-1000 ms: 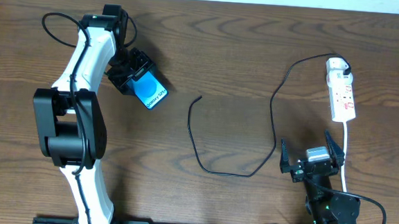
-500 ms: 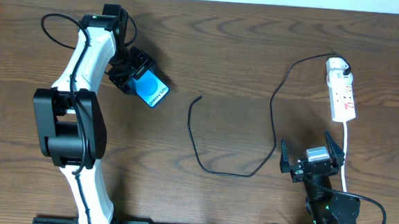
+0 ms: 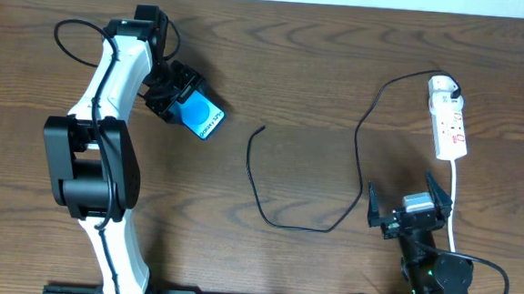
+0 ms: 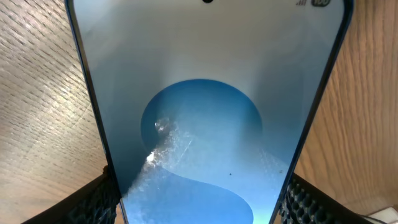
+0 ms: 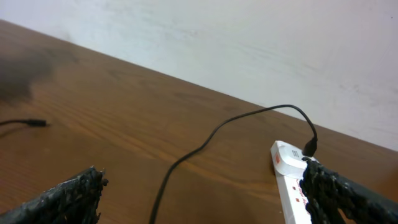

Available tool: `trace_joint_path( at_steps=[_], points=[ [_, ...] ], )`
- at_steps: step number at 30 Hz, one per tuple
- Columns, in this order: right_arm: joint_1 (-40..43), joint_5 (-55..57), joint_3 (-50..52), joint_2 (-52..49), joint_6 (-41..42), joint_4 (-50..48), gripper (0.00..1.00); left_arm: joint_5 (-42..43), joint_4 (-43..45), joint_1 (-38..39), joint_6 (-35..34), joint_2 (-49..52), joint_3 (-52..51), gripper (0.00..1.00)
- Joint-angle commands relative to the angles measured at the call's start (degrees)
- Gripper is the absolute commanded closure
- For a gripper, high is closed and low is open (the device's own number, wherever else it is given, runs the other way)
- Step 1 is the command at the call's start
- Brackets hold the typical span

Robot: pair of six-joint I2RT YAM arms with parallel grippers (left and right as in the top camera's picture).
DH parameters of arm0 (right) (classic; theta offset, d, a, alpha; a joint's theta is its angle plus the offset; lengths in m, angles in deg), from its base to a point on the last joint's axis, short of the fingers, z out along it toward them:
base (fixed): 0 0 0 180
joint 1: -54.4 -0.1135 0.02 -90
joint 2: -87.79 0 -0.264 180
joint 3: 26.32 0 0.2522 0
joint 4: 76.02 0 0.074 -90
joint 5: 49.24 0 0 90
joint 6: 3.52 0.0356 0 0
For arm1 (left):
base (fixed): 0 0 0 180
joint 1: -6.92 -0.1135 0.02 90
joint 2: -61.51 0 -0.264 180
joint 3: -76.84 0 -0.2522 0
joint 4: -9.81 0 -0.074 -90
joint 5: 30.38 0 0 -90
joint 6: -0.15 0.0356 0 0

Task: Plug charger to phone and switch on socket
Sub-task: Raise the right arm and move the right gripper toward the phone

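Observation:
The phone [image 3: 202,118], with its bright blue screen, is held just above the table at the upper left, and my left gripper [image 3: 175,100] is shut on its near end. In the left wrist view the phone [image 4: 205,93] fills the frame, with a black pad [image 4: 93,202] pressed against each long edge. The charger [image 3: 357,139] loops across the table, its connector tip [image 3: 261,129] lying free near the middle. The socket [image 3: 449,122] lies at the far right with the charger's plug in its far end. My right gripper [image 3: 403,194] stands open near the front edge, below the socket [image 5: 289,177].
A thick white cord [image 3: 454,209] runs from the socket towards the front edge, just right of my right gripper. The left arm's white body [image 3: 110,92] stretches over the left side of the table. A pale wall [image 5: 249,43] backs the table's far edge.
My left gripper has carried the phone a little to the right, towards the connector tip. The right arm, charger and socket have not moved.

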Motion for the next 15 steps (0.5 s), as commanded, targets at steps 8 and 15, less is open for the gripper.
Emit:
trace_joint_path(
  at_steps=[8, 15],
  points=[
    [0.35, -0.5, 0.13, 0.31, 11.43, -0.48, 0.01, 5.09, 0.02, -0.26, -1.73, -1.81, 1.46, 0.32],
    [0.35, -0.72, 0.13, 0.31, 11.43, -0.46, 0.01, 10.49, 0.07, -0.26, -5.03, -1.81, 1.46, 0.32]
  ],
)
